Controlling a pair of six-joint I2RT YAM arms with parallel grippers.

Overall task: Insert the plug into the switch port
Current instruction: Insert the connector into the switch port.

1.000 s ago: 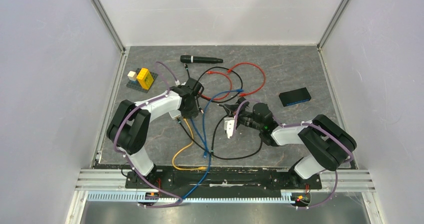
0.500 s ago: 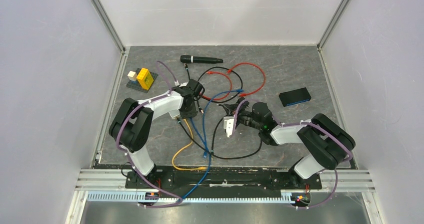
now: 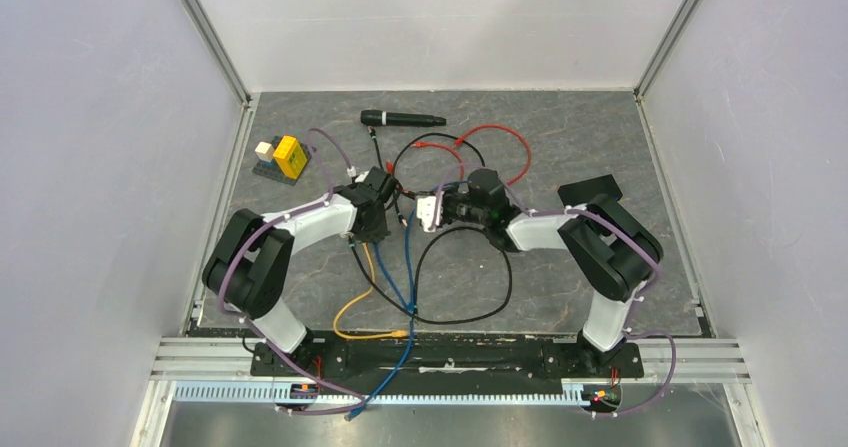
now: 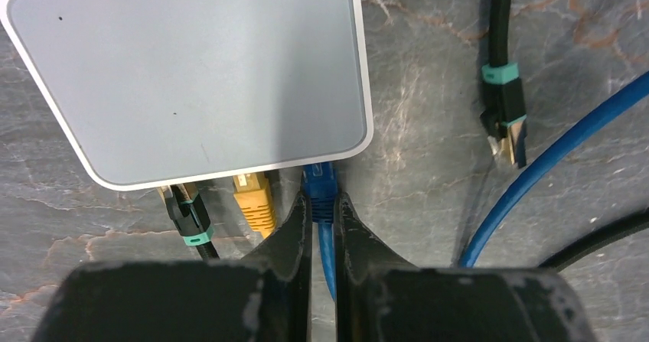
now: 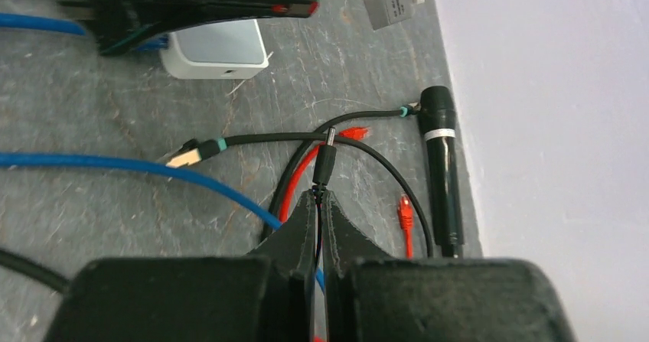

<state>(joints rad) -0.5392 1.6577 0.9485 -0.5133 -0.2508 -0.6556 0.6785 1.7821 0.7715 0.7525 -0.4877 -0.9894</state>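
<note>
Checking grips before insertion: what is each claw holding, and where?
Left claw pinches the blue cable just behind its plug, at the switch edge. Right claw grips the thin black lead just behind its jack.

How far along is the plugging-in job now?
Done: a yellow plug and a black plug sit at the edge of the switch. In hand: the left gripper pinches the blue cable behind its blue plug, whose tip meets that edge; the right gripper holds a thin black jack plug clear of the switch. Left: seating the blue plug fully, if it is not; I cannot tell.
</note>
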